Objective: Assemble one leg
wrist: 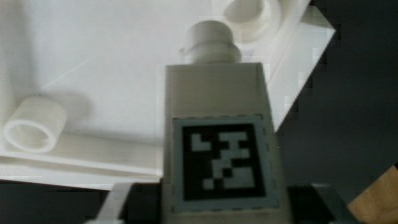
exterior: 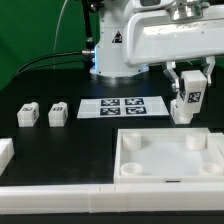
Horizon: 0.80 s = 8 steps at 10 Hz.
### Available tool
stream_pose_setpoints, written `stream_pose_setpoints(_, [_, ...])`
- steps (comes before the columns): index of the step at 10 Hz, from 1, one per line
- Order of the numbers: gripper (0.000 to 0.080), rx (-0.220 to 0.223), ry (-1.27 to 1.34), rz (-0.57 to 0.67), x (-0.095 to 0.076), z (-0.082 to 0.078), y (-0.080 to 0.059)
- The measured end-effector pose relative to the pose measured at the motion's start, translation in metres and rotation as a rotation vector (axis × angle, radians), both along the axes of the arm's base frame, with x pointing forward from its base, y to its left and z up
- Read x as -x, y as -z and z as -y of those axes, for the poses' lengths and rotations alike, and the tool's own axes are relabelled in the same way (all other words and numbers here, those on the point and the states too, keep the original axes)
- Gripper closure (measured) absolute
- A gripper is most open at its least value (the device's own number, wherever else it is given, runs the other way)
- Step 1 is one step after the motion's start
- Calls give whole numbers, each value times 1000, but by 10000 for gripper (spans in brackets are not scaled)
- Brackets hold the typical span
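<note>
My gripper (exterior: 189, 88) is shut on a white leg (exterior: 187, 101) with a black-and-white tag, held upright above the table near the far right corner of the large white panel (exterior: 170, 155). In the wrist view the leg (wrist: 221, 130) fills the middle, its tag facing the camera, its round peg end pointing toward the panel (wrist: 107, 90) and one of its corner sockets (wrist: 249, 14). The dark fingers (wrist: 139, 203) press the leg's sides. Two more legs (exterior: 27, 113) (exterior: 57, 114) lie on the black table at the exterior view's left.
The marker board (exterior: 123, 106) lies flat in the middle of the table. A white block (exterior: 5, 152) sits at the exterior view's left edge. A long white rail (exterior: 60, 200) runs along the front. The robot base (exterior: 120, 50) stands behind.
</note>
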State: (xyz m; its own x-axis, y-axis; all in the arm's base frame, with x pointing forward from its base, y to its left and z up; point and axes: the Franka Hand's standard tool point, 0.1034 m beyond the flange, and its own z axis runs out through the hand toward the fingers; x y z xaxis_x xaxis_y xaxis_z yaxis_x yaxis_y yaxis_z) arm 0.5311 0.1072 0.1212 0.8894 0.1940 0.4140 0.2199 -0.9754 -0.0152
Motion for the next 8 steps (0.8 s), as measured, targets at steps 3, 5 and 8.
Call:
stream_pose_setpoints(3, [506,-13,-5,11,-26,-14,0])
stream_pose_setpoints(5, [506,-14,-11,23,-40,-17,-4])
stream_pose_setpoints(8, [506,-21,-11,81,-40,-16,-3])
